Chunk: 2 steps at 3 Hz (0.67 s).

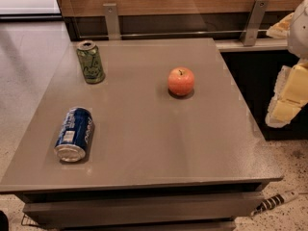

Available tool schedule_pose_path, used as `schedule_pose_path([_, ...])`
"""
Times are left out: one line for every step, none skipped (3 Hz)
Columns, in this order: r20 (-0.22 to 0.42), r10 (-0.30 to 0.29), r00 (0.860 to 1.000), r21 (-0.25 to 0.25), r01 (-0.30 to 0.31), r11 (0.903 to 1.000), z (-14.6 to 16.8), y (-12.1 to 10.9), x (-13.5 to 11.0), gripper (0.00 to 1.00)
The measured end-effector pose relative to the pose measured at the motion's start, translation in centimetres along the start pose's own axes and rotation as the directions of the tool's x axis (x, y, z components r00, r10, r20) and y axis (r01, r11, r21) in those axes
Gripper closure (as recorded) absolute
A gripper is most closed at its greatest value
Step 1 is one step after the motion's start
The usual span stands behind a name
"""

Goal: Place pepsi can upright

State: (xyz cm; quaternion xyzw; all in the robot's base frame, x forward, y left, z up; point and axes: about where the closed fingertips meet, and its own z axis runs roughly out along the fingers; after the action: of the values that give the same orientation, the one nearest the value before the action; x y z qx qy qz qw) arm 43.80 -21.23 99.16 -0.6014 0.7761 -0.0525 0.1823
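Pepsi can (74,134), apple (181,81) beyond, hand (286,101) far right

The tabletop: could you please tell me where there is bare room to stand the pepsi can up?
The widest bare patch is the front half of the table, between the lying pepsi can and the right edge. Another lies between the green can and the apple. Nowhere is crowded; the pincer hangs beyond the right edge.
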Motion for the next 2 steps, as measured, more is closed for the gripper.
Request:
schedule_pose_path([0.000, 0.000, 1.000, 0.000, 0.000, 1.0000, -0.01, 0.00, 0.00, 0.00])
schedule_pose_path([0.019, 0.022, 1.000, -0.004, -0.022, 0.9998, -0.08, -0.88, -0.56, 0.00])
